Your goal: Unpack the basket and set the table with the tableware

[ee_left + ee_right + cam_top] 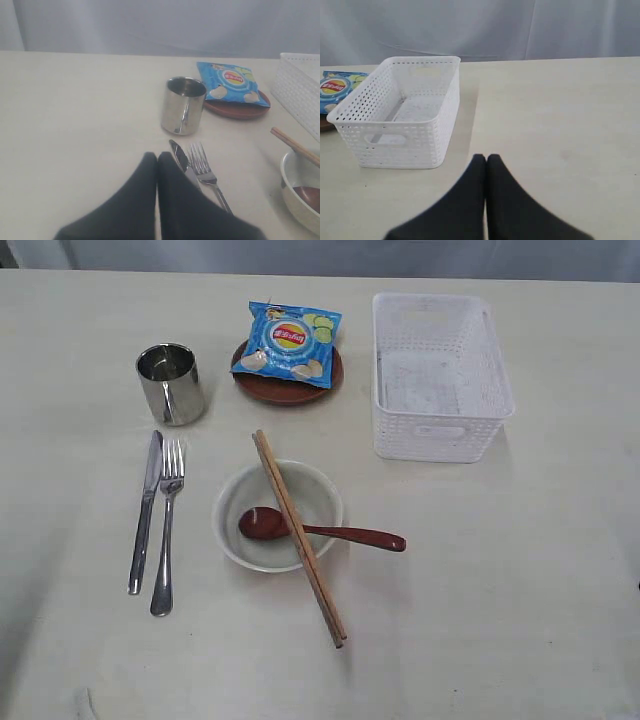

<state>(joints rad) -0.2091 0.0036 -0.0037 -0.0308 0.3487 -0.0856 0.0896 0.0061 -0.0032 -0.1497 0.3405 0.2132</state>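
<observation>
A white lattice basket point(435, 435) stands on the pale tabletop point(520, 590), toward the right of the exterior view. Left of it, a blue chip bag point(293, 342) lies on a dark-brown plate point(280, 395), and a steel cup point(171, 384) stands further left. In front of the cup, a knife point(146, 508) and fork point(167, 530) lie side by side. To their right sits a cream bowl point(310, 495). A wooden spoon point(350, 535) rests its head inside and its handle over the rim. Chopsticks point(318, 585) lie across the bowl. The left hand point(157, 157) and right hand point(486, 159) each have their fingers pressed together, holding nothing.
</observation>
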